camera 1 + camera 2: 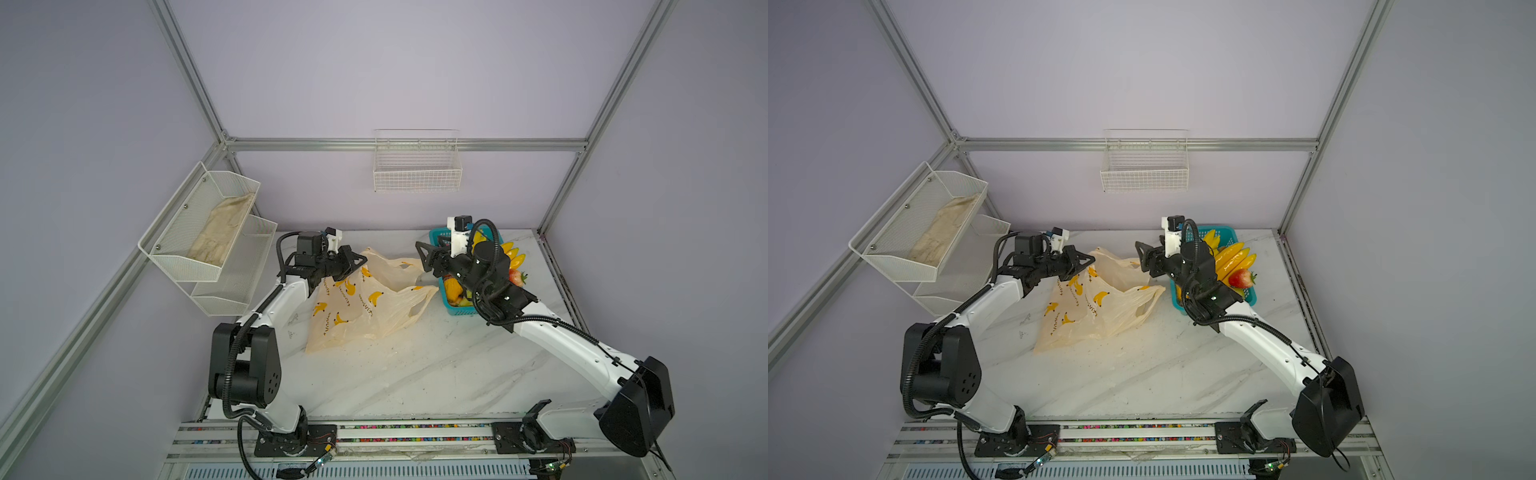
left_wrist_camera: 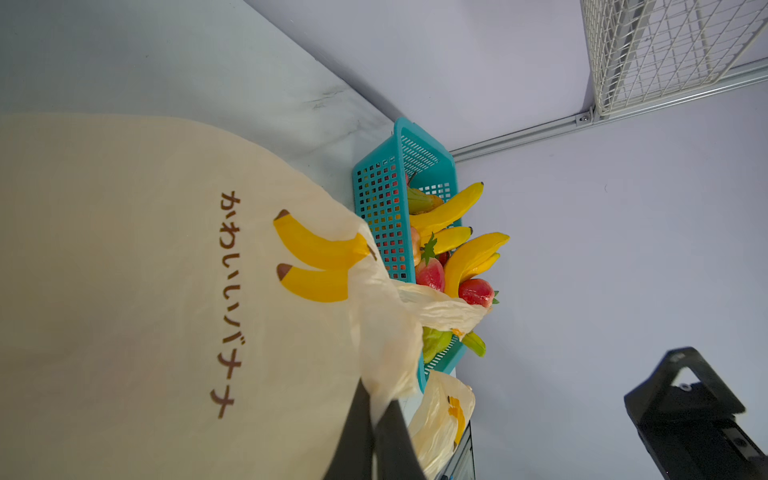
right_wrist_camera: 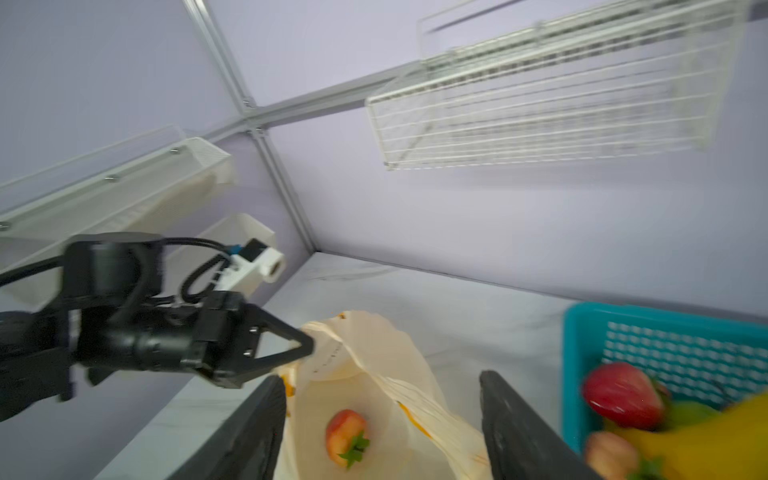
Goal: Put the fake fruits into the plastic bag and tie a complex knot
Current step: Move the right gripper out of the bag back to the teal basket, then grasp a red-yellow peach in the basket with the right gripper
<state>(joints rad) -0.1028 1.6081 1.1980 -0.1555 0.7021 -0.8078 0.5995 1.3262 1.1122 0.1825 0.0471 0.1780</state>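
left gripper (image 1: pixel 360 261) clamped on plastic bag (image 1: pixel 357 309) rim. right gripper (image 3: pixel 382 415) apart, empty; 1 strawberry (image 3: pixel 345 432) in bag just below it. other fake fruits (image 2: pixel 453 208) in teal basket (image 2: pixel 380 199) beside it; knot not started.

In both top views the right arm (image 1: pixel 552 336) hides most of the teal basket (image 1: pixel 435 237) and its fake fruits (image 1: pixel 514 257); in the right wrist view the bananas (image 3: pixel 706 432) are blurred and cropped.

One plastic bag (image 1: pixel 365 307), one teal basket (image 2: pixel 380 208), one strawberry (image 3: pixel 345 432) inside the bag, one left pincer (image 1: pixel 362 261), one right pincer (image 1: pixel 420 258).
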